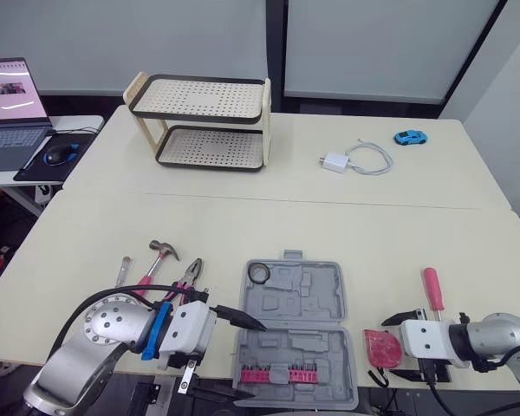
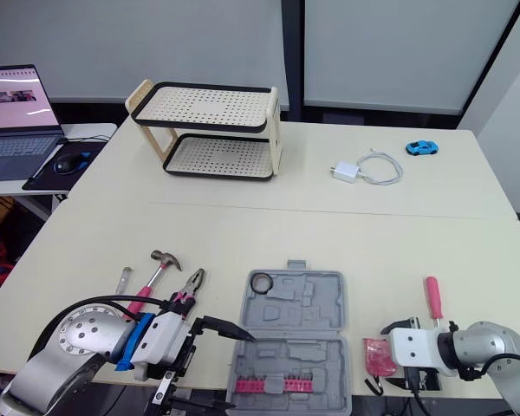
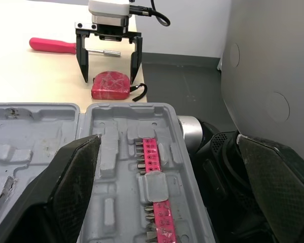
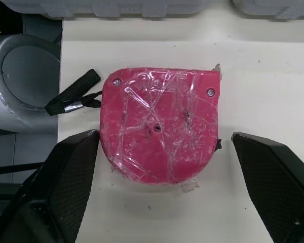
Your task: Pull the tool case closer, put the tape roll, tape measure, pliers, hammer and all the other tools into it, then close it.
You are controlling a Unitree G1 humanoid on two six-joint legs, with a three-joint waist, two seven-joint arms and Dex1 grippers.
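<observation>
Right claw [image 3: 109,77]: hung spread wide, one finger either side of the pink tape measure [image 4: 159,126], touched nothing, gripped nothing. Left claw [image 2: 240,370]: gaped just as wide, straddled the near-left part of the tool case [image 1: 299,295], held nothing either.

Tool case: lay opened flat on the worktop [image 1: 243,217] at its near edge, between the two claws. Carried a pink strip of bits [image 1: 282,374] in its near half and the black tape roll [image 1: 259,275] in the far-left corner of its far half.

Tape measure: rested on the worktop just right of the case's near half, apart from it, black strap loose beside it.

Hammer [image 1: 160,256], pliers [image 1: 189,277] and a small metal tool [image 1: 123,270]: lay side by side left of the case, pliers nearest it. Red-handled screwdriver [image 1: 432,290]: lay well right of the case, further out than the tape measure.
</observation>
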